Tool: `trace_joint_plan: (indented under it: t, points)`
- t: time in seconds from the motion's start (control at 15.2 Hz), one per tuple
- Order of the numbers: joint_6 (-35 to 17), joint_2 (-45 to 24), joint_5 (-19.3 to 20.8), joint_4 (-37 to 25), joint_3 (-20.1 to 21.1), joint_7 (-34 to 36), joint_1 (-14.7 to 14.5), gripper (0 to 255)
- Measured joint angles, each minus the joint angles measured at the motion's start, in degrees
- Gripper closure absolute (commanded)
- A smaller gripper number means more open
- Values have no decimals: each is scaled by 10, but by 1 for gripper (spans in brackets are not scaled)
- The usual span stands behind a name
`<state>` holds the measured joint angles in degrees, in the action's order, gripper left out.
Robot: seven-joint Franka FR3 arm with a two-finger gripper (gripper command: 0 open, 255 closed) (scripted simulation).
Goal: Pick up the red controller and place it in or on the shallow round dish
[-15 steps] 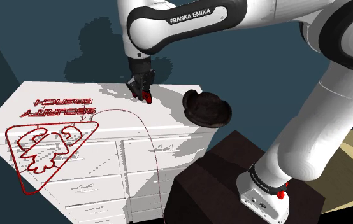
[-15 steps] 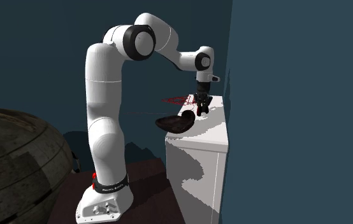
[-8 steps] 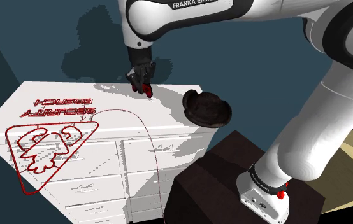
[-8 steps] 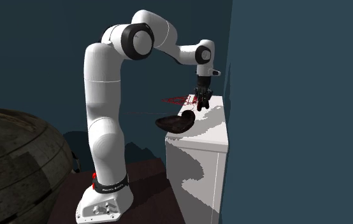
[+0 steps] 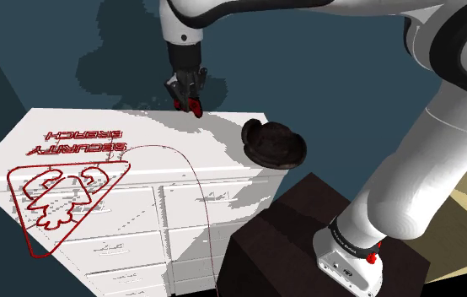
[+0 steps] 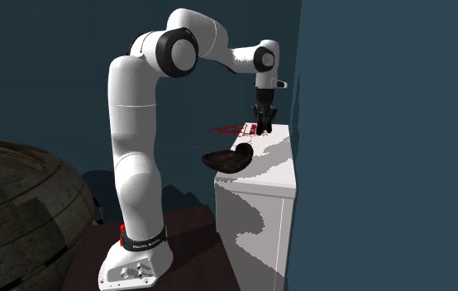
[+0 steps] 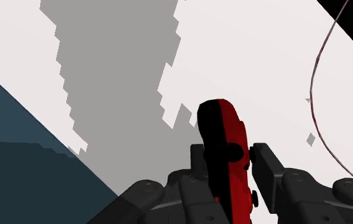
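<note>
Shoulder view: close beside the stand [image 5: 284, 229], lower right of frame, looking down over the white bench [image 5: 217, 145]. Second exterior view: far off, side-on. Wrist view: near, along the claw [image 7: 230, 156]. Outer views share — bench top, dish [image 5: 272, 143].
</note>
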<state>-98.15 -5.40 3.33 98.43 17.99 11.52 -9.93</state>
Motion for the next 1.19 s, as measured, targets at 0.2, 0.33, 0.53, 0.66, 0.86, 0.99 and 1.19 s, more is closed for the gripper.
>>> trace_joint_plan:
  t: [0.2, 0.33, 0.53, 0.66, 0.86, 0.99, 1.19]
  points:
    - [24, 0, 0, -24, 0, 0, -1, 255]
    - [38, 0, 0, -38, 1, -1, -1, 255]
    - [62, -2, 0, -64, 1, -1, -1, 255]
    - [79, -5, 1, -84, 1, -1, -2, 255]
    - [103, -8, 2, -110, 2, -1, -3, 255]
    - [120, -12, 3, -131, 3, 0, -5, 255]
    - [143, -19, 5, -160, 3, 0, -6, 255]
